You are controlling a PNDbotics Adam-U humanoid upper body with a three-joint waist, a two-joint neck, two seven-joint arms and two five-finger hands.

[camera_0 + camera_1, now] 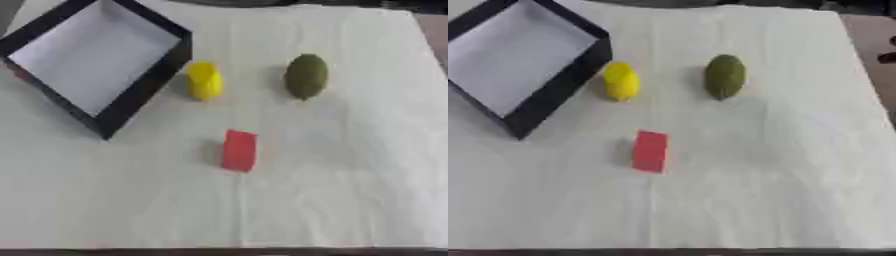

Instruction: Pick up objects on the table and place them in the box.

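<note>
worktop (350,200) under a white cloth | box (140,95) far left, dark walls, pale floor, set askew | yellow thing (205,80) just beside its right wall | green oval (306,76) to the right of that, apart | red block (239,150) nearer me, alone | my hands out of sight, so i cannot tell my fingers' state

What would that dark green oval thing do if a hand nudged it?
The green oval object looks rounded, so it would probably roll or wobble rather than slide. It lies free on the white cloth, touching nothing, so nothing would stop it. Its smooth curves may slip from fingers.
</note>
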